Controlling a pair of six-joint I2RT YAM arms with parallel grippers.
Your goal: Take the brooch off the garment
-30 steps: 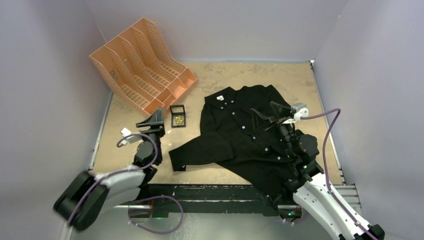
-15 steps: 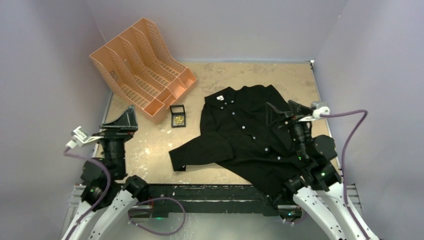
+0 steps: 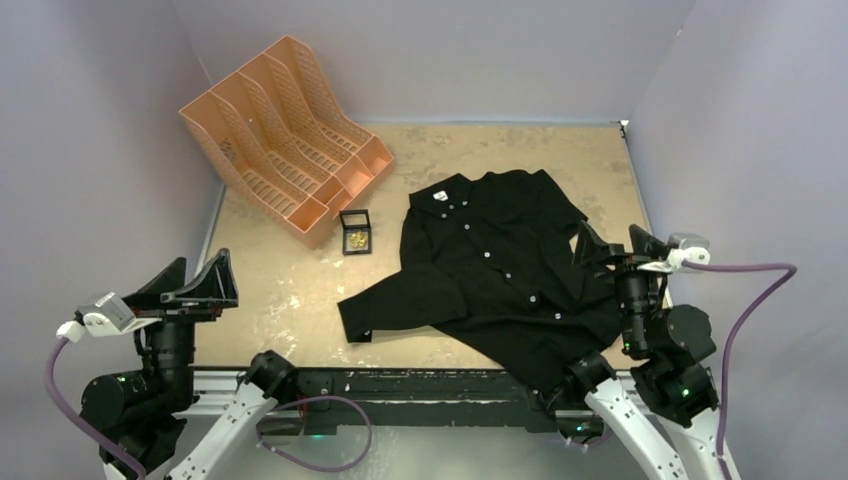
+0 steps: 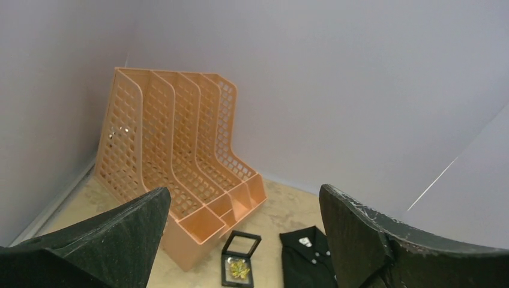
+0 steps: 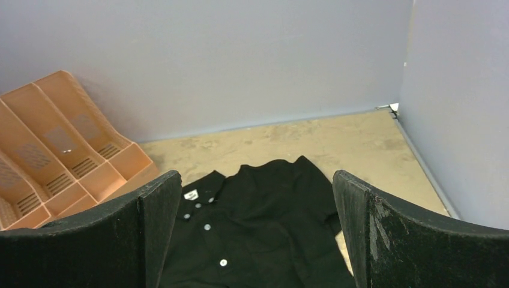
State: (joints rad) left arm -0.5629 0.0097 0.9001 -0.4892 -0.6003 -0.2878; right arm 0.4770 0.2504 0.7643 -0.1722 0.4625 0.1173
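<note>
- The left jaws are hanging off the near-left corner of the bench (image 3: 300,290), standing wide apart and holding nothing. Their wrist view is looking across at the far things, well apart from all of them.
- The right jaws are hovering over the near-right hem of the shirt (image 3: 480,270). They too are gaping and empty, and are not pinching the cloth.
- With both pairs standing clear, nothing is pressing on or lifting the fabric, so I judge that the handling is over.
- The shirt is lying spread flat on the right half of the bench, front up. Its placket of white buttons is showing, and one sleeve (image 3: 365,318) is reaching out toward the near left.
- No gold is showing anywhere on the black cloth in any view.
- The brooch (image 3: 356,239) is resting inside a small black box (image 3: 355,213) just left of the collar and apart from the shirt. It is probably sitting there so that such a tiny pin is not getting lost on the bench.
- I judge the task to be looking complete.
- An orange file rack (image 3: 280,140) is standing farthest back in the left corner, taking no part in this.
</note>
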